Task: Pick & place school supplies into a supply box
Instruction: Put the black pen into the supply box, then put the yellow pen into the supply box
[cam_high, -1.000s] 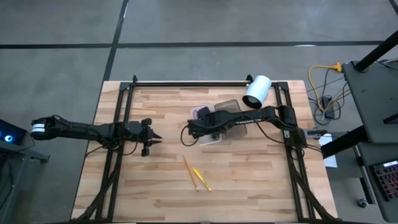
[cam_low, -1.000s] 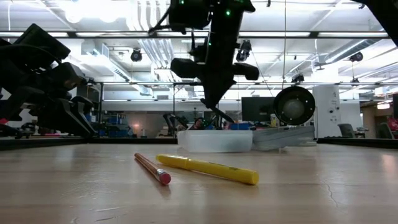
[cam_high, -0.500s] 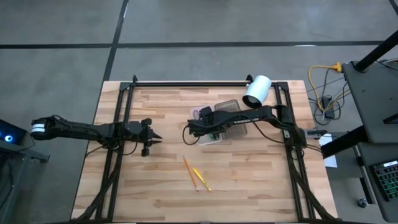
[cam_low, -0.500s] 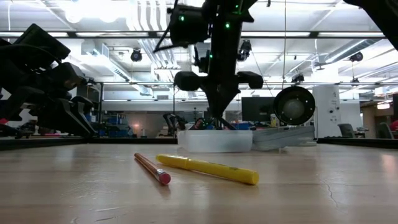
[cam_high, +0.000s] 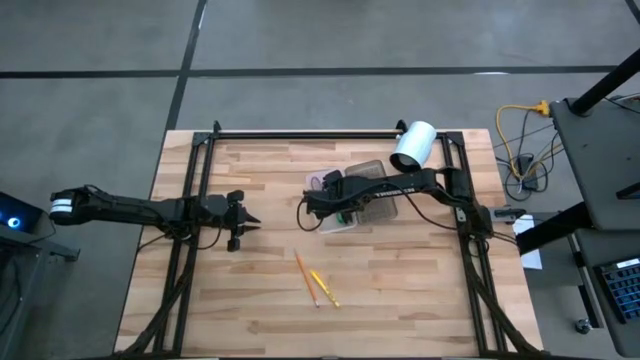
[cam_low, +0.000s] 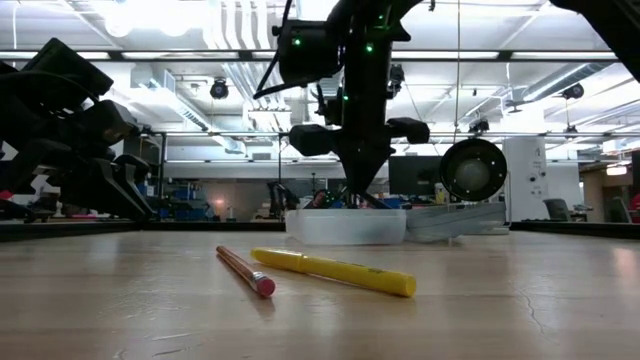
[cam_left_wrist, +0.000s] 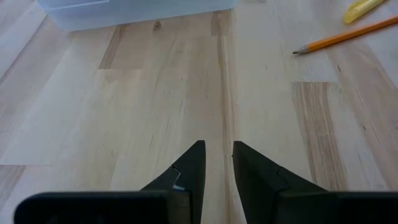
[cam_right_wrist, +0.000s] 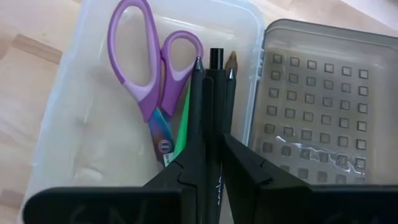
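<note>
Lowered since a second ago: right end effector (cam_high: 307, 207) at supply box (cam_high: 384, 208).
High view: pencil (cam_high: 305, 278) and yellow pen (cam_high: 324, 288) lie apart on open counter (cam_high: 420, 290).
Right wrist view: dark pen (cam_right_wrist: 215, 106) is pinched between fingers over the tray beside scissors (cam_right_wrist: 151, 79); release should stay inside the walls.
Left wrist view: left end effector (cam_left_wrist: 216, 158) slightly parted, empty.
</note>
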